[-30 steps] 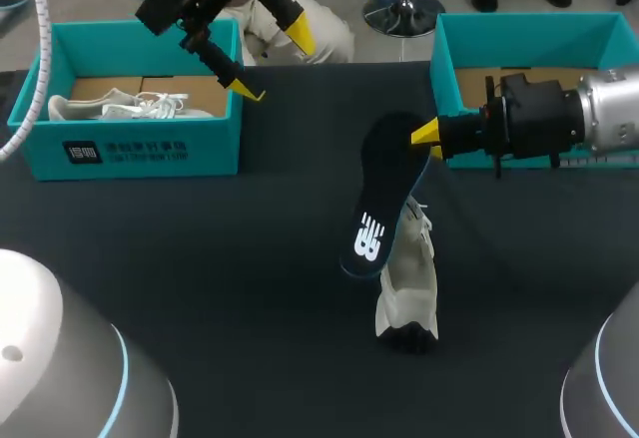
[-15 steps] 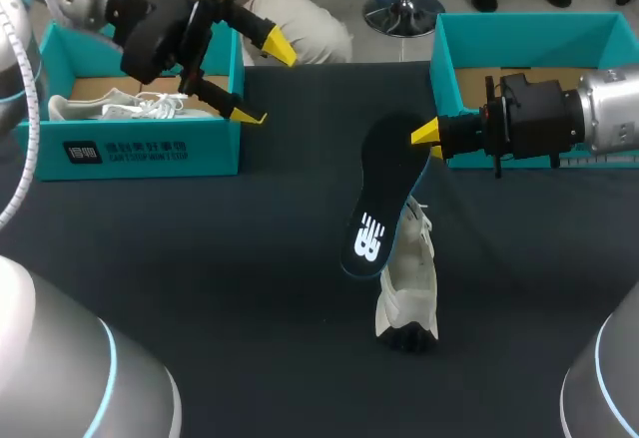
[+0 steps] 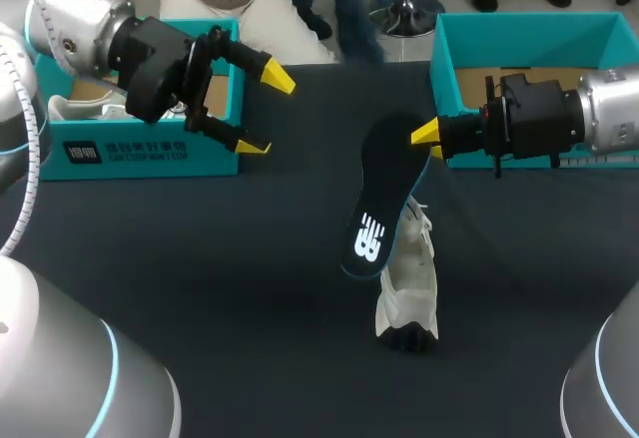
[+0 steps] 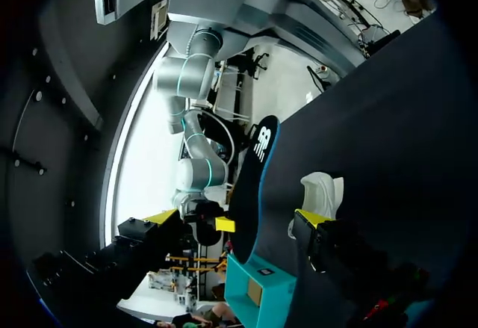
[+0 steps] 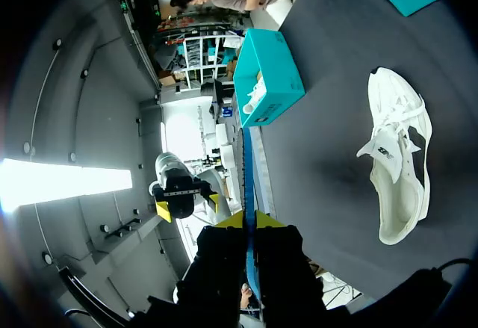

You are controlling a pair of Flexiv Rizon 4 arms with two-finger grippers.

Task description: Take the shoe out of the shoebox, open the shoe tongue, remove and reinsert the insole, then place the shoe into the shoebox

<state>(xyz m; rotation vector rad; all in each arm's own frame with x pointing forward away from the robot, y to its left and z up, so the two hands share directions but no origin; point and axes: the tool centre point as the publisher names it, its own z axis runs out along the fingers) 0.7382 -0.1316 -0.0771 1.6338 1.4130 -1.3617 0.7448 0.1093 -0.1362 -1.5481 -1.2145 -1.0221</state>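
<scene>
Now right end effector [image 3: 427, 138] grips the insole [image 3: 384, 197] near the white shoe [image 3: 409, 288]

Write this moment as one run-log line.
phase: insole removed | right gripper: shut on insole | left gripper: open, near left box | shoe: on table

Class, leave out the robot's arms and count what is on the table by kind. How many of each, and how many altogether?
Teal shoeboxes: 2, at the left and at the right
White shoes: 2, one on the table and one in the left box
Insole: 1
Total: 5
</scene>
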